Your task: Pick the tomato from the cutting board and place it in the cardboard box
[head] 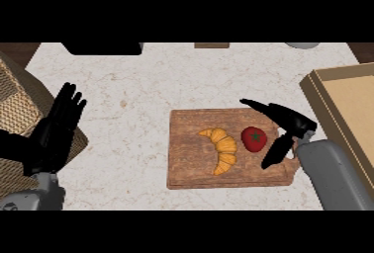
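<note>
The right hand (283, 129), fingers spread wide, brackets the tomato (254, 139) on the cutting board (191, 168), so closing round it seems next, then carrying it to the cardboard box (349, 106).

- The cardboard box (343, 106) runs off the right edge; only its left wall and part of its far wall and floor show.
- The right hand (288, 129) hides the cutting board's (194, 170) right edge.
- Dark and pale objects along the far edge are cut off, unidentifiable.
</note>
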`<action>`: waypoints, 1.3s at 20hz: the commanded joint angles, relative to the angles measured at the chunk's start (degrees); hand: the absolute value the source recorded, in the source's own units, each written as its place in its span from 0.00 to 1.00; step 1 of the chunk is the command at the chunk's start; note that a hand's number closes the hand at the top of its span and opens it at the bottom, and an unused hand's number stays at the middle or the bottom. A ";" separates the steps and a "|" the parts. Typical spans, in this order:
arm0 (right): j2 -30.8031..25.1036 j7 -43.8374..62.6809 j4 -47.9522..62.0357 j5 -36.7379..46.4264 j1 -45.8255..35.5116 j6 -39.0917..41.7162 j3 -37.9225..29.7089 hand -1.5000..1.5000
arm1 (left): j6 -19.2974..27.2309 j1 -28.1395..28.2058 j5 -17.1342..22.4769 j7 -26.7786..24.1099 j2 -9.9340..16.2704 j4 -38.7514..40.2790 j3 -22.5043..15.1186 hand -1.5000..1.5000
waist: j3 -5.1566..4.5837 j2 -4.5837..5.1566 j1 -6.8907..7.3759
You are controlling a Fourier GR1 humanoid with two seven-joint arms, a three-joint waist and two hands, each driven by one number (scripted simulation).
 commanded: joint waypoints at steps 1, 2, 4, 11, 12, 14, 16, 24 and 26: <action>-1.58 -5.58 5.42 1.95 -1.58 -0.84 -0.95 0.00 | 0.47 -1.96 -2.80 -3.37 -1.86 5.02 -1.00 0.50 | 0.01 0.07 -0.05; 0.08 -3.68 2.48 2.14 -0.42 -0.74 -0.63 0.00 | 0.86 -1.20 -2.41 -2.62 -2.23 3.66 -0.31 0.50 | 0.01 0.01 -0.08; 1.23 -4.78 3.76 4.11 0.84 -2.90 0.90 0.00 | 1.53 -0.44 -2.00 1.74 -2.05 -1.87 -0.75 0.50 | 0.02 -0.01 0.02; 1.59 -4.98 2.24 5.54 0.38 -2.13 0.19 1.00 | 2.67 -2.99 -4.36 1.97 -3.04 0.37 -0.70 0.50 | 0.01 0.00 -0.12; 1.97 -7.73 2.28 7.02 2.66 -5.06 1.14 1.00 | 0.07 1.71 -2.75 -0.60 -3.14 -1.02 -0.42 0.50 | 0.01 -0.01 -0.04; 1.20 -11.98 6.57 9.44 -1.35 -7.07 2.82 1.00 | 1.62 -3.12 -3.78 2.36 -2.82 0.68 -0.79 0.50 | 0.03 0.08 0.11; 0.57 -12.96 1.94 10.14 2.33 -8.27 3.35 1.00 | 0.15 2.46 -3.05 3.82 -2.26 -4.51 -1.22 0.50 | 0.02 -0.04 0.07; 6.25 1.14 -8.63 18.50 7.01 -16.44 7.10 1.00 | 0.95 0.02 -4.18 -1.44 -4.28 1.38 -0.79 0.50 | -0.05 -0.29 -1.02; 10.45 10.81 -11.71 24.14 6.36 -18.82 10.87 1.00 | -0.46 1.02 -2.54 -1.27 -2.45 0.55 1.20 0.50 | -0.13 -0.58 -0.98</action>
